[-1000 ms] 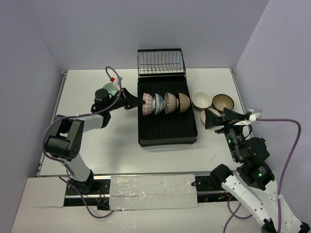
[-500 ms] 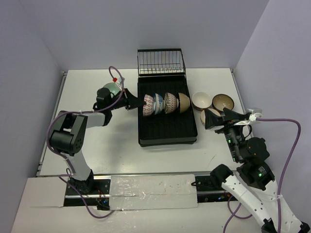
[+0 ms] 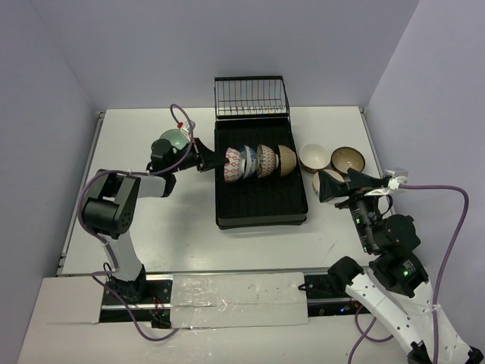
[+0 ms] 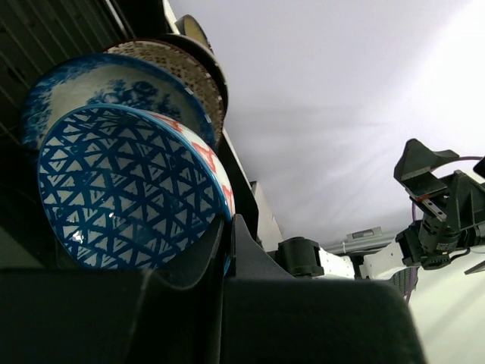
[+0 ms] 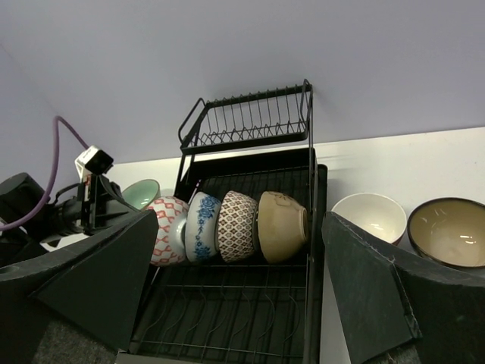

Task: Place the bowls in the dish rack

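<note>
The black dish rack [image 3: 261, 199] lies mid-table, with a row of bowls standing on edge in it. My left gripper [image 3: 210, 161] is shut on the rim of the leftmost bowl [image 3: 232, 164], which is red-patterned outside. In the left wrist view that bowl [image 4: 129, 193] shows blue triangles inside, with my fingertips [image 4: 236, 235] pinching its lower rim. Behind it stand a blue floral bowl [image 5: 201, 226], a brown lattice bowl [image 5: 237, 225] and a tan bowl [image 5: 282, 225]. My right gripper [image 3: 337, 184] hovers open and empty right of the rack, above a partly hidden bowl [image 3: 319, 182].
A pale green bowl [image 3: 173, 139] sits on the table behind my left wrist. A white bowl [image 3: 314, 157] and a brown-rimmed bowl [image 3: 347, 159] stand right of the rack. The upright wire section [image 3: 251, 96] closes the rack's far end. Walls enclose the table on three sides.
My left arm's elbow has swung in towards the rack, and the held bowl has nudged closer against the blue floral one. The right arm has not moved.
</note>
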